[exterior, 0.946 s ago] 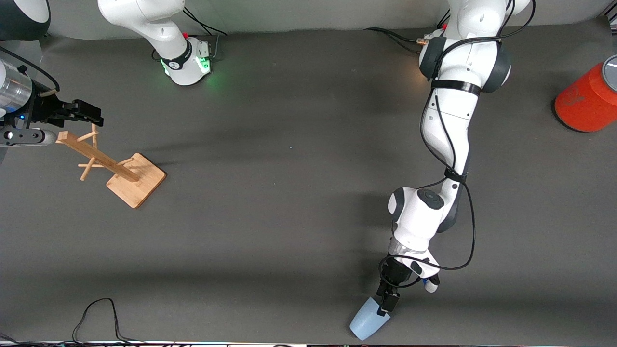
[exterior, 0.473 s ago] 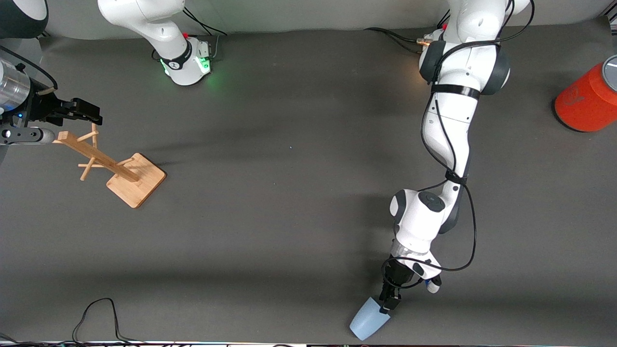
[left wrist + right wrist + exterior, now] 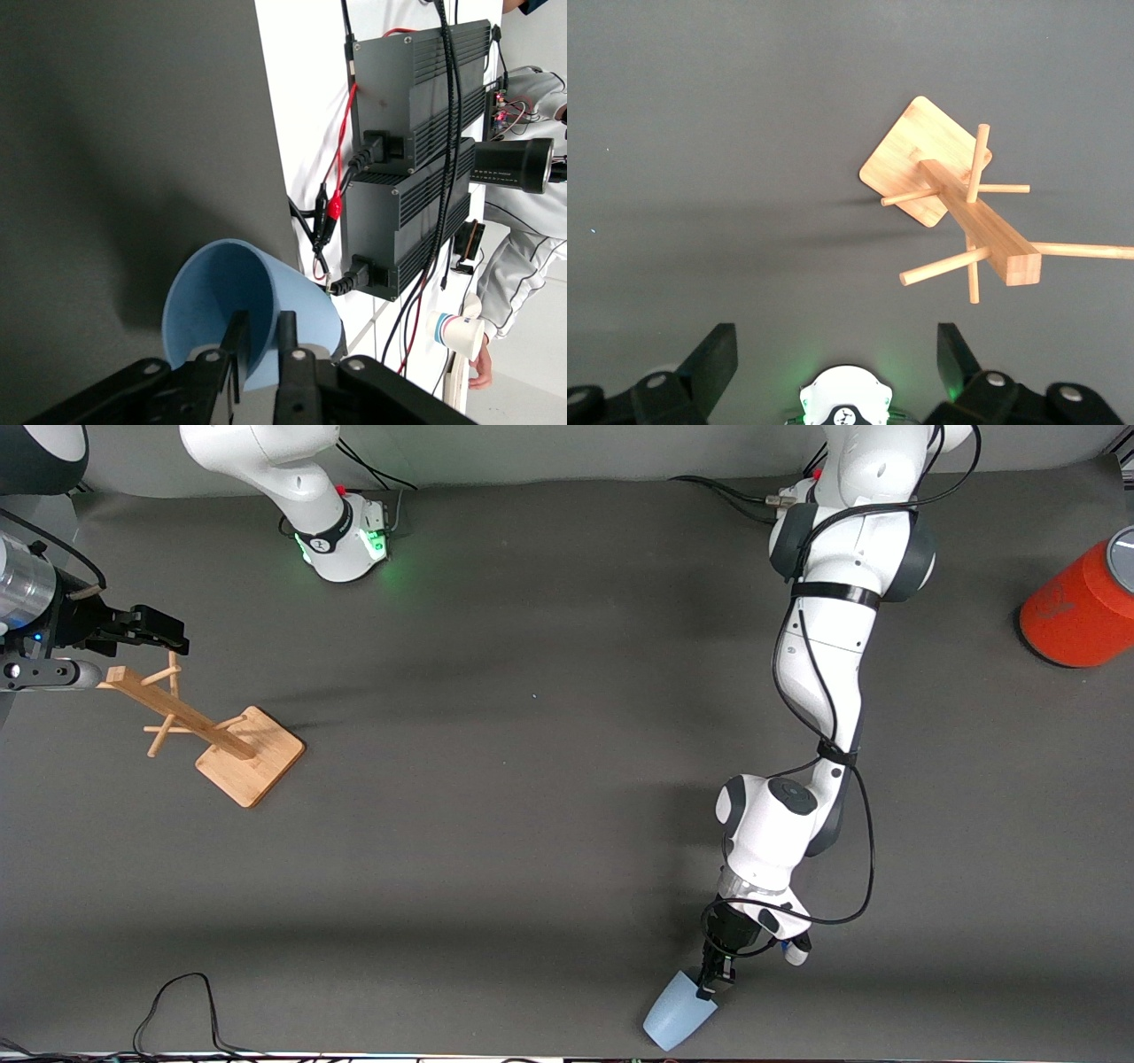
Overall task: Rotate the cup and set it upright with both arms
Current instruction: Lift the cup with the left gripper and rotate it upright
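Right gripper (image 3: 168, 634) at the right arm's end of the counter (image 3: 532, 824), hovering over the top of the wooden peg stand (image 3: 208, 731); fingers (image 3: 713, 354) spread wide, nothing between them. Arm waiting. Gripper body partly cut off by the front view's edge. Peg stand upright on its square base, seen from above in the right wrist view, pegs sticking out sideways.

Black cable loop (image 3: 177, 1005) at the counter edge nearest the front camera, partly cut off.

Cup (image 3: 678, 1012) lying on its side near the counter edge closest to the front camera, toward the left arm's end. Long axis slanted: open mouth pointing up toward the left gripper (image 3: 714, 981) and away from the camera, rounded base pointing toward the camera edge. In the left wrist view mouth open to the lens, inside of cup (image 3: 239, 310) visible, base hidden.

Left gripper down at the cup's rim, fingers (image 3: 285, 354) closing on the rim wall, one inside the mouth, one outside. Grasp point itself partly hidden by the gripper in the front view.

Orange canister (image 3: 1081, 607) at the left arm's end, well apart from the cup, cut off by the view's edge.
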Tool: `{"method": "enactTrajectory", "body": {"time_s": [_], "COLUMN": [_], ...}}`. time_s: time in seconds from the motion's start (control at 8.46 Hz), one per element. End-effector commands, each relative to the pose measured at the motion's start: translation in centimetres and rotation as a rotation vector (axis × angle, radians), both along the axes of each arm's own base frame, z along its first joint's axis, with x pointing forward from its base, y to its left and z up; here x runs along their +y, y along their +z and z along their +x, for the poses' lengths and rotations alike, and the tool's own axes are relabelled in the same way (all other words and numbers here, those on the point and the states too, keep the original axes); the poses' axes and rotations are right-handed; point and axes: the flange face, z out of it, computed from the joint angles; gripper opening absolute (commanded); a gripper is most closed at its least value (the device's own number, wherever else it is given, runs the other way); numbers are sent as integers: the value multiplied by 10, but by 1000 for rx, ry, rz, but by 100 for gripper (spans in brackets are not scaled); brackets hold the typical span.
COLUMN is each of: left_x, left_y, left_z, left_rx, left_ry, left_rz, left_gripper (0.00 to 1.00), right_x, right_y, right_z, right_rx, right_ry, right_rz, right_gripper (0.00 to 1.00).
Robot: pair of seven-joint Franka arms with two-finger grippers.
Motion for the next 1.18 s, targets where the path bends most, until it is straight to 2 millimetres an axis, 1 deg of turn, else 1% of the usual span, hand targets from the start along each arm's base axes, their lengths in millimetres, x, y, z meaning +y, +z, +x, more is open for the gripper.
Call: {"method": "enactTrajectory", "body": {"time_s": [0.0, 0.12, 0.24, 0.35, 0.47, 0.59, 0.71, 0.83, 0.95, 1.06], "left_x": [-2, -2, -1, -3, -4, -8, -12, -11, -12, -14], "left_y": [3, 7, 10, 18, 30, 52, 67, 82, 99, 116], "left_z": [4, 4, 5, 5, 7, 7, 8, 8, 4, -7], "left_rx": [-12, -18, -22, -29, -33, -24, 25, 85, 170, 280], "left_ry": [-5, -5, -3, -6, -2, -8, -26, -42, -62, -100], "left_rz": [4, 2, 0, -3, -13, -22, -12, 2, 20, 61], "left_gripper": [0, 0, 0, 0, 0, 0, 0, 0, 0, 0], "right_x": [1, -1, 2, 5, 14, 16, 17, 24, 29, 30], "right_y": [14, 27, 33, 37, 39, 32, 29, 29, 29, 30], "right_z": [-2, 6, 17, 30, 36, 39, 41, 41, 41, 42], "right_rx": [-16, -43, -58, -67, -66, -53, -49, -49, -52, -56], "right_ry": [17, 27, 19, 31, 48, 53, 53, 65, 74, 76], "right_rz": [24, 23, 11, -1, -7, 0, -1, -1, -4, -1], "right_gripper": [100, 100, 100, 100, 100, 100, 100, 100, 100, 100]}}
